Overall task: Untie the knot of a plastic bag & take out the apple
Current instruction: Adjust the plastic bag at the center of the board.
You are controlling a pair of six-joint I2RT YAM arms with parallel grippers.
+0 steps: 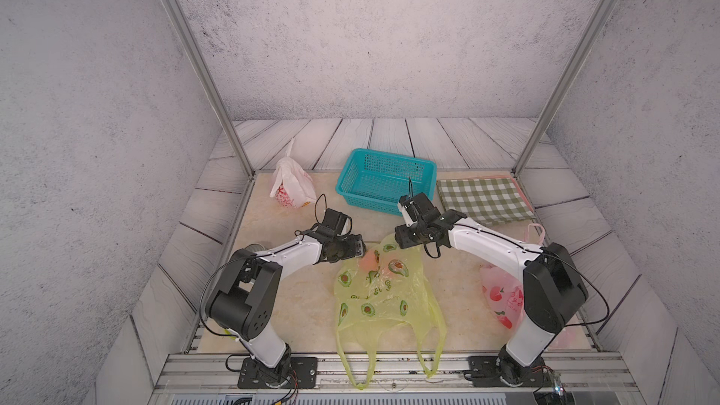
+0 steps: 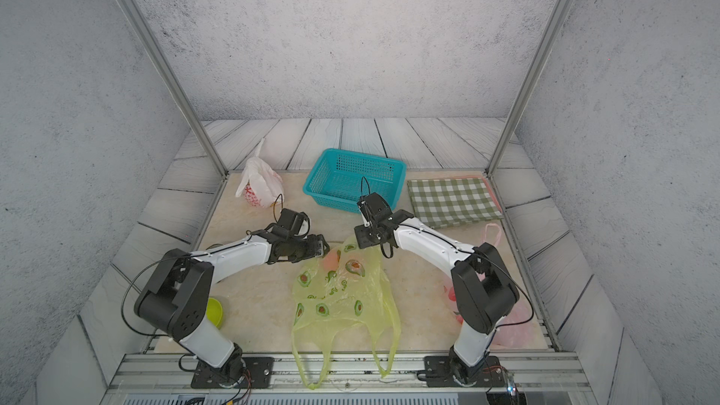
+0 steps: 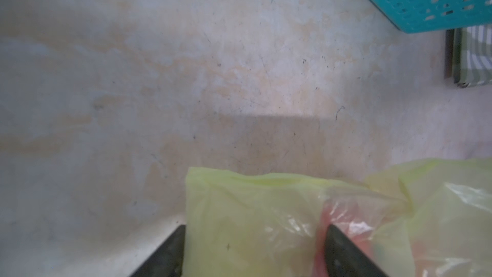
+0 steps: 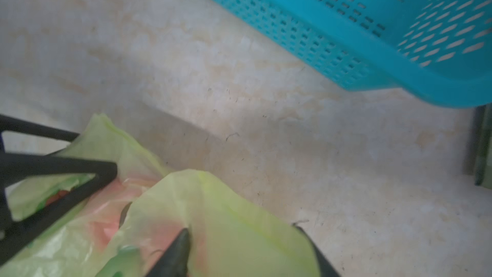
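Both the left gripper [image 3: 255,226] and right gripper [image 4: 243,233] straddle far corners of the yellow bag [image 1: 383,298], jaws apart; we should pinch film only, clear of the apple [image 1: 368,262], lifting evenly

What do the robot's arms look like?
The left arm and right arm are white tubes with chunky black joints, and thin black cables loop along them. The left gripper and right gripper have slim black fingers.
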